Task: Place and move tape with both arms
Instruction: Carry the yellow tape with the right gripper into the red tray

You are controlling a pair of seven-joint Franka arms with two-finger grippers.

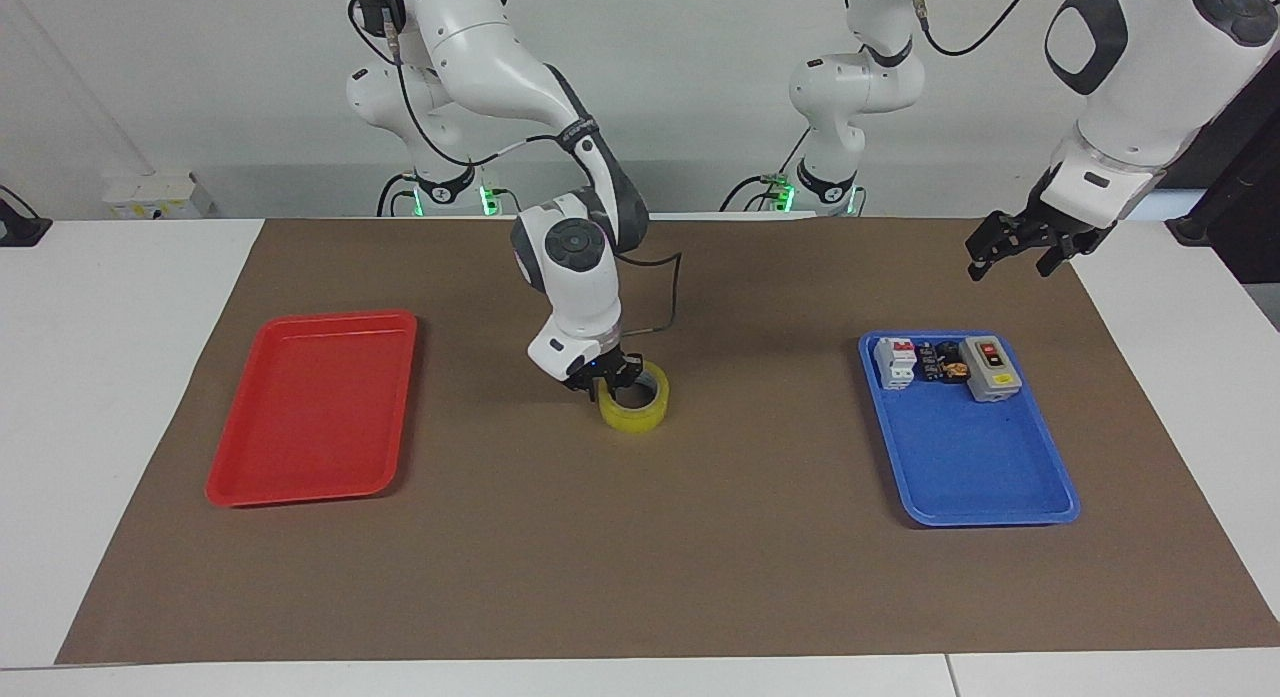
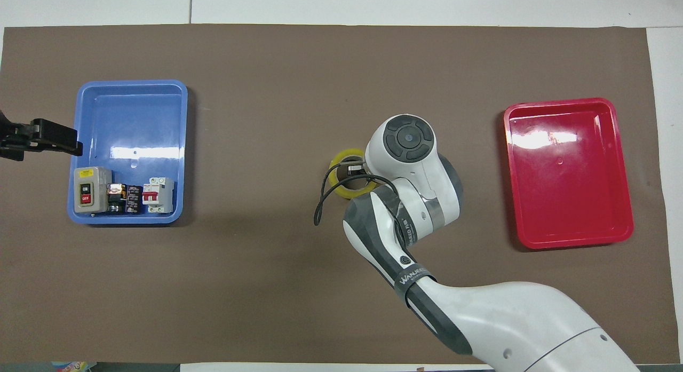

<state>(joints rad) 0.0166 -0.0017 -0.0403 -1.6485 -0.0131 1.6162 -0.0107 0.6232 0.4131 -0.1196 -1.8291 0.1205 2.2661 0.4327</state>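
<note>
The left gripper (image 1: 1022,245) hangs in the air with its fingers spread and nothing between them, over the brown mat (image 1: 700,577) near the blue tray's (image 1: 1040,507) end closest to the robots; this arm waits. In that end of the blue tray stand 3 small electrical parts in a row: a white breaker (image 1: 895,361), a dark module (image 1: 940,363) and a grey switch box (image 1: 989,367).

The right gripper (image 1: 606,370) is down at mid-table, clamped on the wall of the tape (image 1: 634,406) at the part of the ring toward the red tray (image 1: 250,482).

The tape lies flat on the mat between the 2 trays, well apart from both. Its hole and axis point straight up, and being a round ring it shows no long side.

The red tray lies at the right arm's end of the table, its long side running away from the robots.
</note>
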